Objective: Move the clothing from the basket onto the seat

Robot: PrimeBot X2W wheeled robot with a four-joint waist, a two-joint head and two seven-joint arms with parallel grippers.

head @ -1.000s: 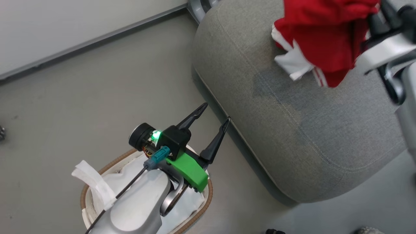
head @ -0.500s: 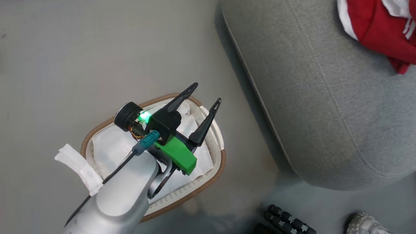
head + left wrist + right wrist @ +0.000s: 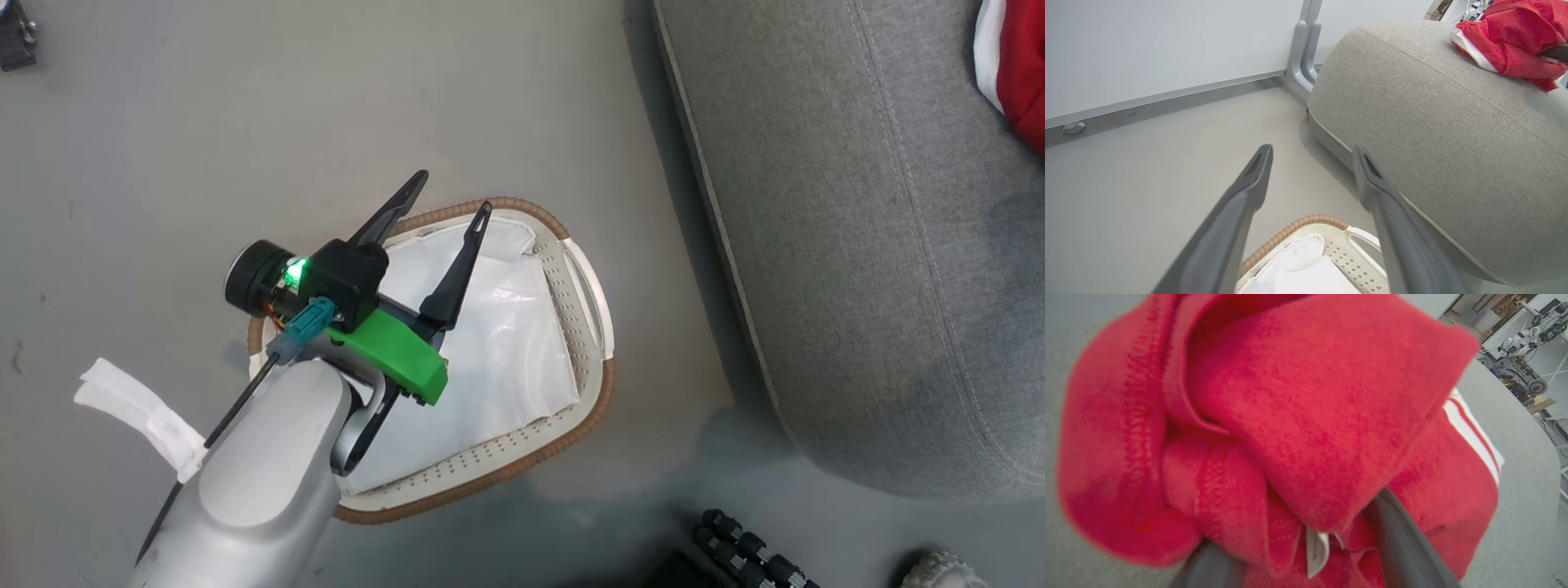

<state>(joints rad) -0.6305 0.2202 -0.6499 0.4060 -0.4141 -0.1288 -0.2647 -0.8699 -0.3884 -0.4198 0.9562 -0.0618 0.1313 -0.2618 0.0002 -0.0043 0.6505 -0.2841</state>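
Grey floor [image 3: 245,98] underlies the scene. Left gripper [image 3: 455,189] hangs with fingers spread wide, holding nothing, their tips at the basket [image 3: 600,384] rim, the white liner [image 3: 506,343] below them. Beyond its right-hand finger stands the seat [image 3: 857,245]. The clothing [image 3: 1290,396] rests on the seat, bunched over the right gripper [image 3: 1296,522], whose fingers stand apart with tips hidden.

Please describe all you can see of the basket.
The basket is a rounded rectangle, seemingly cream plastic, with perforated walls, a brown woven rim and a slot handle. It stands upright on the grey floor, beside the seat but apart from it. A white liner lies inside. The open left end effector hangs over it.
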